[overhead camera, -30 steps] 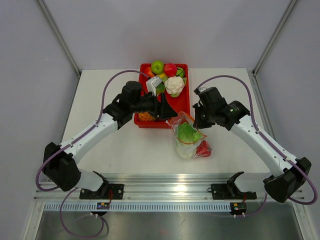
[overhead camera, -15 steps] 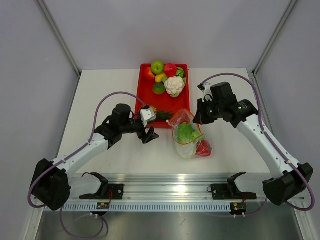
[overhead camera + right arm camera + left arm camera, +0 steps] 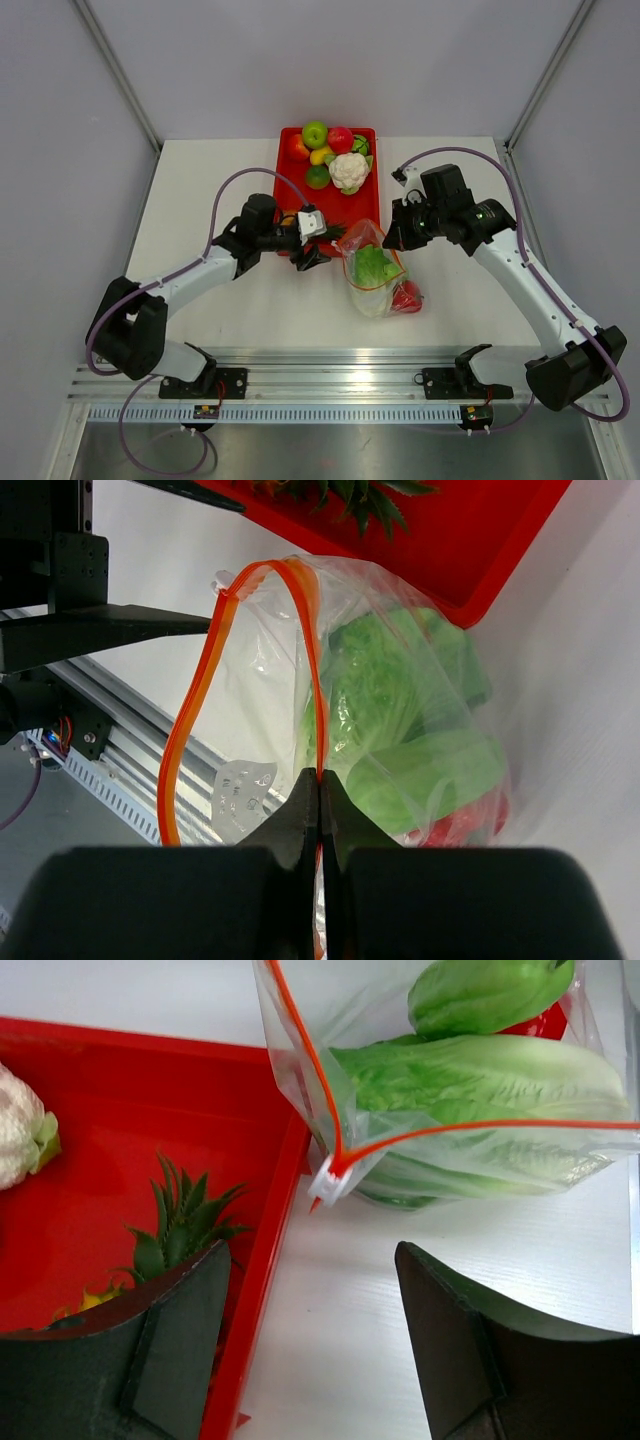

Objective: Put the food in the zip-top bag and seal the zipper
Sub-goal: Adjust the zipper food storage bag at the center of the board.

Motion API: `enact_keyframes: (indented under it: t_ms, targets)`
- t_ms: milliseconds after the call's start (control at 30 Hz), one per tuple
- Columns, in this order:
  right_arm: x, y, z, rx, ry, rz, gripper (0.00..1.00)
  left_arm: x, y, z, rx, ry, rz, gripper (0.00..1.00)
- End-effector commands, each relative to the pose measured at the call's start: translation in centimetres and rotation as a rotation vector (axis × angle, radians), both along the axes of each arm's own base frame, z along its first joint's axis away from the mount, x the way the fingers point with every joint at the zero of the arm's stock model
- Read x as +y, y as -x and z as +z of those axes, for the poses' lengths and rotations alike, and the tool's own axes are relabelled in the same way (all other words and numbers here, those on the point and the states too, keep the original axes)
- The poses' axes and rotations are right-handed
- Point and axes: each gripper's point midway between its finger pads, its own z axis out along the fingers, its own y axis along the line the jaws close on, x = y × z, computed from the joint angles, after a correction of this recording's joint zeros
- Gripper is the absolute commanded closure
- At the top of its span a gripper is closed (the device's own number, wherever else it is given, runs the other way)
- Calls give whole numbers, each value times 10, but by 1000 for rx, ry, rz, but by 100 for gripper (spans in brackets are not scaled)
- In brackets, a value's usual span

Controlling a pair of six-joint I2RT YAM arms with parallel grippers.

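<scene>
The clear zip-top bag (image 3: 372, 290) lies on the table in front of the tray, mouth open. Inside are the lettuce (image 3: 375, 265), the red tomato (image 3: 407, 297) and a green cucumber piece (image 3: 480, 990). My right gripper (image 3: 390, 242) is shut on the orange-red zipper strip (image 3: 312, 640) at the bag's right rim and holds it up. My left gripper (image 3: 320, 248) is open and empty just left of the bag. In its wrist view the zipper's white slider (image 3: 328, 1182) lies a little ahead of the gripper (image 3: 312, 1260), above the gap between the fingers.
The red tray (image 3: 366, 205) stands behind the bag with a cauliflower (image 3: 349, 170), apples and other toy fruit. A pineapple's leafy top (image 3: 185, 1220) lies by the tray's near corner, beside my left finger (image 3: 170, 1340). The metal rail (image 3: 340, 385) runs along the near edge.
My left gripper pulled back from over the tray to the left, then moved right to the bag's left corner. My right gripper has kept its hold on the zipper.
</scene>
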Motion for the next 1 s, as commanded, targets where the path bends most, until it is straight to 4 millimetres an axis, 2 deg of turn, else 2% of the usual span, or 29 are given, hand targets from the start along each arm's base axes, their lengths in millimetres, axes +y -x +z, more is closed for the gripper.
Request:
enact_keyframes:
  t_ms: [0,233,300,600,700,733,767,800,867,900,933,967]
  targets:
    - [5,0,14,-51,-40,33,100,-19,-9,44,-154,110,-100,30]
    - [8,0,13,-37,-56,38,100,-26,0,51,-123,153,-152,35]
    - [9,0,13,-35,-59,39,100,-28,6,50,-126,160,-195,42]
    - [9,1,16,-34,-68,33,100,-35,8,37,-67,141,-213,49]
    - [8,3,16,-32,-67,32,100,-39,6,41,-57,146,-207,61]
    - [8,4,16,-28,-66,30,100,-39,5,43,-58,148,-203,79]
    - [6,3,17,-29,-58,23,99,-39,4,45,-54,149,-196,89]
    - [4,6,17,-19,-48,18,96,-39,3,48,-36,146,-179,100]
    - [-2,5,22,-31,-26,-11,83,-40,0,61,-24,149,-154,100]
    - [-7,9,22,-17,-7,-20,69,-37,0,60,18,122,-124,100]
    - [-10,11,30,-34,-3,-26,60,-37,2,62,58,113,-106,100]
    - [-15,11,34,-45,13,-41,53,-38,-1,77,64,114,-95,100]
